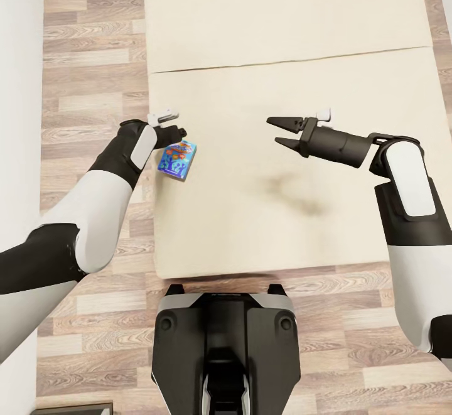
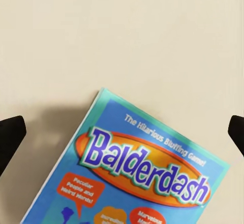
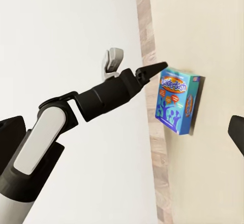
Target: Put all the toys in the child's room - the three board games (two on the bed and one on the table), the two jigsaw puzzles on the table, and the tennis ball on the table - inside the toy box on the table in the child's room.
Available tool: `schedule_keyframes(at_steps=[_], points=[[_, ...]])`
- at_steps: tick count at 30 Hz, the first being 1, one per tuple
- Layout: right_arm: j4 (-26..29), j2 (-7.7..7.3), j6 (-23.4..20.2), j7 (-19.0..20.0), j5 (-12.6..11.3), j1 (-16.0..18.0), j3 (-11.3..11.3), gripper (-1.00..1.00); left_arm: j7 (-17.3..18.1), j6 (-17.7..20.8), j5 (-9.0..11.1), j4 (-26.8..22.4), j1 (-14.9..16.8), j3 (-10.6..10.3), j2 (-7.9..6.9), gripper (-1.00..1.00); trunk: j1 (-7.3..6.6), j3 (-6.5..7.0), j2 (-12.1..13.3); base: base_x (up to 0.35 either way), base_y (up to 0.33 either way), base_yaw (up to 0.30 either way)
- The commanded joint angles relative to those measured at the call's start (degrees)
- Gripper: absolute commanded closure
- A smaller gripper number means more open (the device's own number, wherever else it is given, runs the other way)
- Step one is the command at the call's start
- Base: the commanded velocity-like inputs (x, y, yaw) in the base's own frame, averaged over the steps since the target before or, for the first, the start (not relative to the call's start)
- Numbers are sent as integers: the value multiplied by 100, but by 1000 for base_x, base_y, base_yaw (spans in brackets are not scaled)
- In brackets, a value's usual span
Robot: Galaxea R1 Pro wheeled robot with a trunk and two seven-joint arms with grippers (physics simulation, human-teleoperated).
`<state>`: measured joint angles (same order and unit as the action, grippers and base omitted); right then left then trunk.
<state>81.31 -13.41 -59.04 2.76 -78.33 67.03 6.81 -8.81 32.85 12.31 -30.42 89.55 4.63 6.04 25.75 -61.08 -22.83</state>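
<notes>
Bed bears one blue game; left gripper hovers spread, right gripper spread, idle; nothing boxed yet.

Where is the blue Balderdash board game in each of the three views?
Head view: blue board game at the beige bed's left edge, by the left gripper.
Left wrist view: lower centre, cover facing the camera.
Right wrist view: right of centre.
Shared landmark: the beige bed.

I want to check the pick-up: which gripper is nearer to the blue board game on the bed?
Left. The left gripper sits just above the blue board game, open. The right gripper, open, hangs over the middle of the bed, well away.
</notes>
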Motion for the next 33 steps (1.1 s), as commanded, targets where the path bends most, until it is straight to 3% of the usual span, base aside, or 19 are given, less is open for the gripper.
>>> schedule_keyframes(at_steps=[1, 16, 24, 33], points=[[0, -4, -11, 28, 28, 3, 5, -100, -41, 8, 61, -8, 2, 23, 7, -100, 4, -6, -9, 0, 0, 0], [3, 59, -36, 23, 28, 3, 51, -100, -42, -111, 61, -23, 2, 24, 17, -100, 4, -21, -9, 0, 0, 0], [0, 106, -30, 23, 28, 3, 208, -100, -42, -117, 61, -49, 2, 28, 15, -100, 4, -77, -9, 0, 0, 0], [-1, 113, -22, 23, 31, 3, 224, -100, -42, -120, 61, -51, 2, 26, 11, -100, 4, -144, -9, 0, 0, 0]])
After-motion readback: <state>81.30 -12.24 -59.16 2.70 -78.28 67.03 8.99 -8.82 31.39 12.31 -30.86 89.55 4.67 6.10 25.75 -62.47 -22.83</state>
